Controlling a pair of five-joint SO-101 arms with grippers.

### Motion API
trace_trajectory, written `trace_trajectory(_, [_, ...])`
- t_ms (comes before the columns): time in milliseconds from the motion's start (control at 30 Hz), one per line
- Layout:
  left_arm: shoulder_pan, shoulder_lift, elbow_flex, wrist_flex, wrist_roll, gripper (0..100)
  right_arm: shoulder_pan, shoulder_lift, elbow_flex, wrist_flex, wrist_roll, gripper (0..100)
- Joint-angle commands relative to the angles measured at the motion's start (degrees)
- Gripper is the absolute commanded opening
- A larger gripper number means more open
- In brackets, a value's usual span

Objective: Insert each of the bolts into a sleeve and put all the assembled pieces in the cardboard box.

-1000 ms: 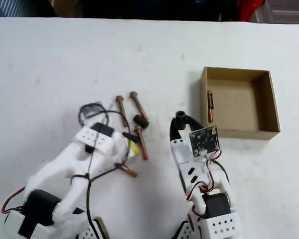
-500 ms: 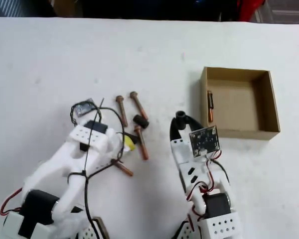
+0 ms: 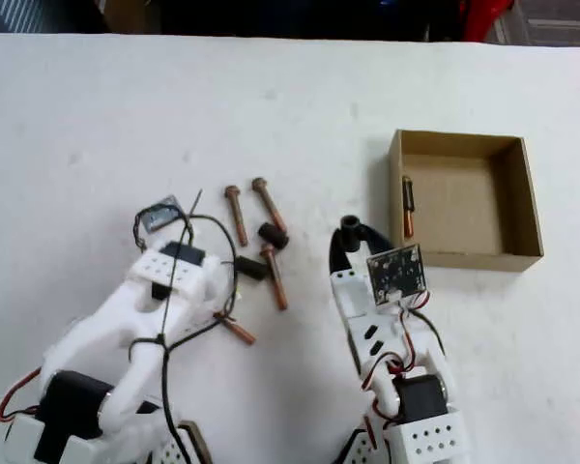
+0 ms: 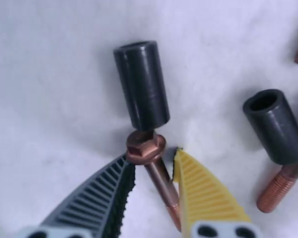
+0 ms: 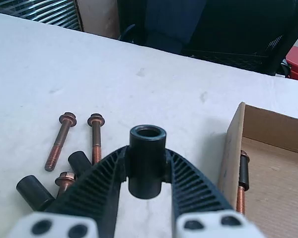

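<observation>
From above, the right gripper stands near the middle of the worktop, clamped on an upright sleeve. It is just off the cardboard box, which sits toward the right edge with one finished piece along the wall nearest that gripper. The loose bolts lie on its other side, toward the left edge and close by the left arm, so that arm is the nearer. At the left wrist, the left gripper is apart. Its fingers straddle a bolt whose shank runs back along them and whose head touches the end of a lying sleeve; nothing is pinched yet. At the right wrist, the upright sleeve's bore faces up, ready, I judge, for a bolt.
</observation>
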Motion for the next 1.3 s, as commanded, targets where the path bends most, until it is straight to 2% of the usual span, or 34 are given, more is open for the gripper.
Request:
trace_trajectory(0, [0.0, 0.2, 0.4, -4.3, 0.4, 18, 0.8, -0.8, 0.5, -0.1, -0.2, 1.7])
trace_trajectory(433, [0.0, 0.1, 0.4, -4.3, 0.4, 17, 0.8, -0.8, 0.5, -0.1, -0.2, 1.7])
trace_trajectory(500, [0.0, 0.1, 0.3, -4.3, 0.4, 13, 0.8, -0.8, 0.5, -0.1, -0.2, 1.7])
trace_trajectory(600, [-0.1, 0.1, 0.2, -4.4, 0.4, 2, 0.8, -0.8, 0.5, 0.0, -0.2, 1.7])
trace_trajectory(833, [0.1, 0.1, 0.2, -4.7, 0.1, 6, 0.8, -0.8, 0.5, 0.0, -0.2, 1.7])
trace_trajectory(1133, [9.7, 0.0, 0.6, -4.1, -0.1, 7, 0.8, -0.8, 0.5, 0.0, -0.2, 1.7])
trace_trajectory(1200, [9.9, 0.0, 0.6, -2.5, -3.2, 7, 0.8, -0.8, 0.5, 0.0, -0.2, 1.7])
trace_trajectory(1267, [9.9, 0.0, 0.6, -0.9, -9.8, 7, 0.8, -0.8, 0.5, 0.0, -0.2, 1.7])
